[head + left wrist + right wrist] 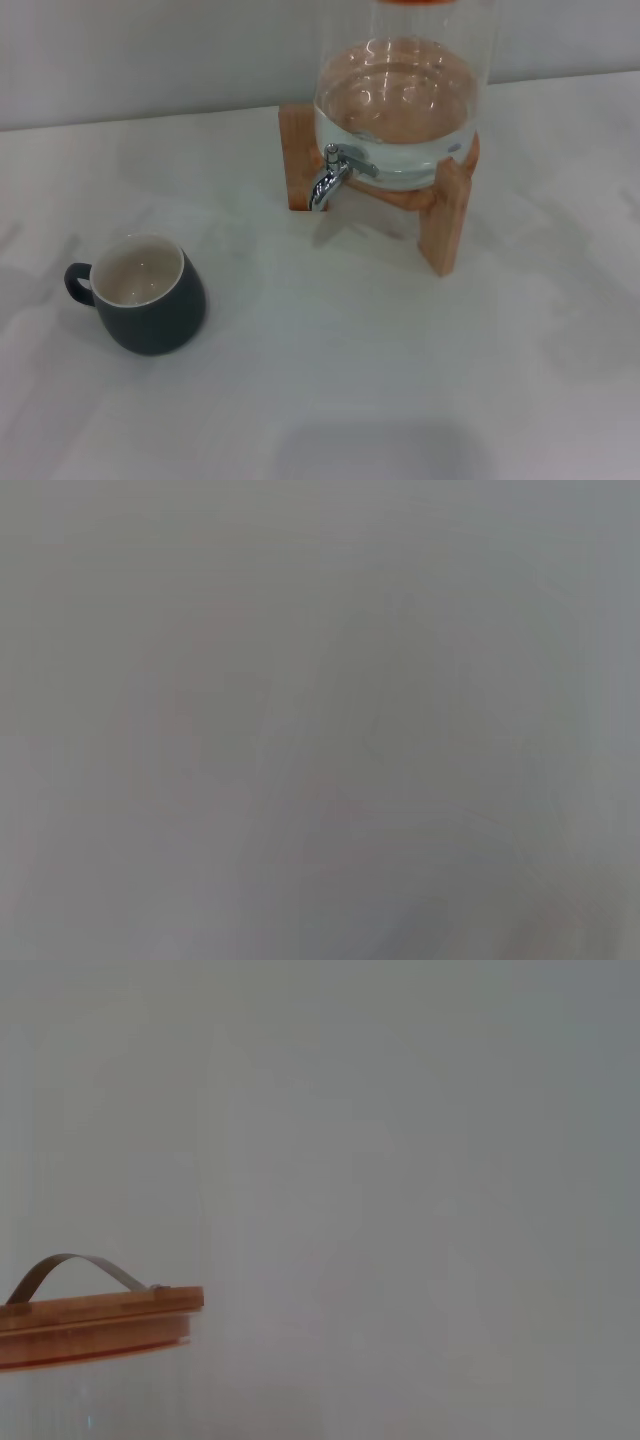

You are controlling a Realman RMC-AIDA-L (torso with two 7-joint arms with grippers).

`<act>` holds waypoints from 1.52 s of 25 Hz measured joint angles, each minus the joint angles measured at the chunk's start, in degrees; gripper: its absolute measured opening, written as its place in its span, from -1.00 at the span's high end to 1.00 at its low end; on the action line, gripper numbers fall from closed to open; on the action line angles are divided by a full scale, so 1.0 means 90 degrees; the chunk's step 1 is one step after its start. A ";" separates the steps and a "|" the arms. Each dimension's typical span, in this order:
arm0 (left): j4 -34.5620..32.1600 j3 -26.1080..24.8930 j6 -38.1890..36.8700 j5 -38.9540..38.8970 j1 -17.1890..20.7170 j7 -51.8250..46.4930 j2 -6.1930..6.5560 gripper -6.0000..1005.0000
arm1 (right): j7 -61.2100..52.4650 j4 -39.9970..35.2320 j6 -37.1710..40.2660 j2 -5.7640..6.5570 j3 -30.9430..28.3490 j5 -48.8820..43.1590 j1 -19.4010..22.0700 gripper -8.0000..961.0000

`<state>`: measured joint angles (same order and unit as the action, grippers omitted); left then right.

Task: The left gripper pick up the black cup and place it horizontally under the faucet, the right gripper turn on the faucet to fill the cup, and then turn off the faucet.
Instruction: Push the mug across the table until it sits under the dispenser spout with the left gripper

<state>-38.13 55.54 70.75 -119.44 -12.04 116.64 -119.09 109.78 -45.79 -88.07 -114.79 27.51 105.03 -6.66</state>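
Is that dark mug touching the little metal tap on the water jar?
Apart. The head view shows the black cup standing on the white table, with a wide bare stretch between it and the faucet.

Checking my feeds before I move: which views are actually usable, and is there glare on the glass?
Head view: usable; bright reflections streak the clear glass water jar above the chrome faucet; the dark charcoal mug casts a soft shadow. Left wrist view: featureless grey. Right wrist view: only the jar's wooden lid against a plain wall.
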 joint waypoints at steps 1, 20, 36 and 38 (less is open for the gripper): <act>0.0007 0.0000 0.0000 0.0000 0.0000 0.0002 0.0000 -0.74 | 0.0000 0.0000 0.0002 0.0000 0.0000 0.0000 -0.0002 -0.61; -0.0002 0.0055 0.0287 0.0040 0.0206 0.0364 -0.0030 -0.74 | 0.0000 0.0000 0.0010 0.0000 -0.0060 0.0000 -0.0012 -0.61; 0.1384 0.0027 0.0988 -0.0832 0.0407 0.1711 -0.0016 -0.73 | -0.0026 0.0002 0.0030 0.0000 -0.0097 0.0000 -0.0070 -0.61; 0.1569 0.0028 0.0953 -0.0832 0.0335 0.1896 -0.0011 -0.73 | -0.0035 0.0029 0.0030 0.0000 -0.0097 0.0000 -0.0071 -0.61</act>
<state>-24.01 55.79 79.33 -126.93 -9.02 133.70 -119.19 109.46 -45.52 -87.80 -114.79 26.63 105.03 -7.30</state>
